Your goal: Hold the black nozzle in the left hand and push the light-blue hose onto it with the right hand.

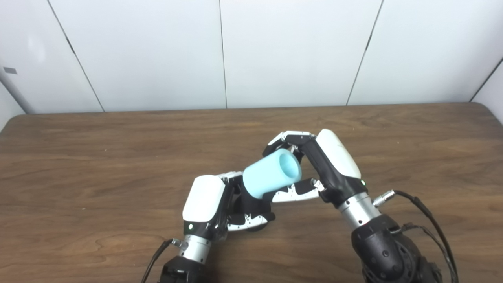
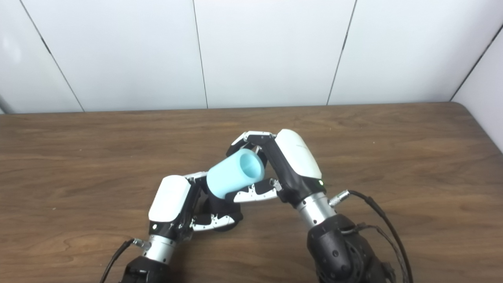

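Note:
A short light-blue hose point(image 1: 271, 173) tilts up to the right, its open end facing my right palm. My right hand point(image 1: 318, 165) is shut on it, fingers over its far side and thumb under it. The hose's lower end sits over the black nozzle point(image 1: 251, 206), of which only a dark stub shows below the blue. My left hand point(image 1: 220, 204) is shut on that nozzle, low over the wooden table point(image 1: 78, 165). The two hands meet near the table's middle front, and the nozzle's tip is hidden inside the hose.
White wall panels point(image 1: 220, 51) rise behind the table's far edge. A black cable point(image 1: 428, 220) loops off my right wrist. Another cable point(image 1: 157, 255) trails from my left wrist at the bottom edge.

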